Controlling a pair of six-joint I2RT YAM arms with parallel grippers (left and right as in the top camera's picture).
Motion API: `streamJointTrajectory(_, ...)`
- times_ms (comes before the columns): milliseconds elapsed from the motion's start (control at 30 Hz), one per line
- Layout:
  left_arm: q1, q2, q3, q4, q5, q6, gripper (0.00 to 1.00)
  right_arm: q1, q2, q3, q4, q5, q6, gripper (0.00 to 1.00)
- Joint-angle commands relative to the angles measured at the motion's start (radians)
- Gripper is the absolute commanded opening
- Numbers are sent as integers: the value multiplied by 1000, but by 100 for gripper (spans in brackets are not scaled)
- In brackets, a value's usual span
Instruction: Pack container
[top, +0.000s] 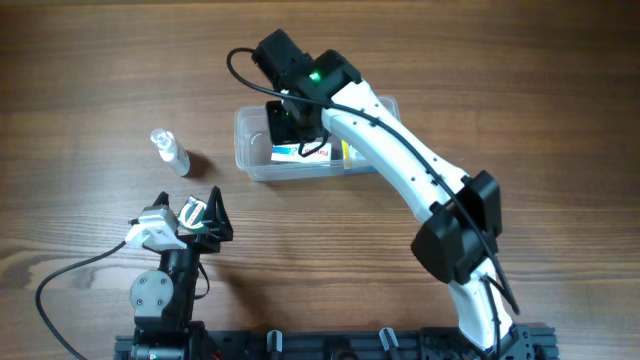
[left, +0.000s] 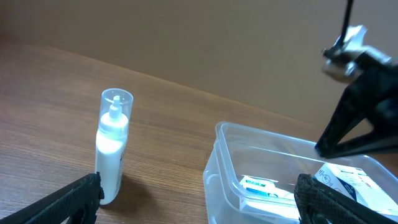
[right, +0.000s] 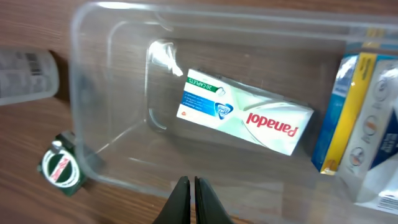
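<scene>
Jaws on my right arm (top: 400, 150) are pressed together with nothing between them, poised above the left half of the container (right: 93, 93). That clear tub sits on the desk (top: 90, 60) about midway between its left and right edges, in the far half. A white and green Panadol box (right: 245, 112) lies flat on the tub's floor, label up. A blue and yellow box (right: 348, 118) stands against the tub's right end. My left jaws are spread wide and hold nothing, high above the desk's left half, well apart from the tub. A small white bottle (left: 113, 146) with a clear cap stands upright on the desk just left of the tub, not touching it.
</scene>
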Motion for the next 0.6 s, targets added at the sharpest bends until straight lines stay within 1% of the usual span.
streamJointTrajectory(0, 10, -5, -5, -2, 12, -8, 100, 19, 60, -3, 3, 24, 27, 4)
streamJointTrajectory(167, 10, -5, -5, -2, 12, -8, 100, 23, 93, -3, 14, 25, 24, 4)
streamJointTrajectory(300, 10, -5, -5, -2, 12, -8, 100, 25, 106, -3, 41, 42, -86, 4)
streamJointTrajectory(433, 10, -5, -5, -2, 12, -8, 100, 23, 106, -3, 49, 84, -140, 4)
streamJointTrajectory(567, 10, -5, -5, -2, 12, -8, 100, 23, 106, -3, 66, 84, -245, 4)
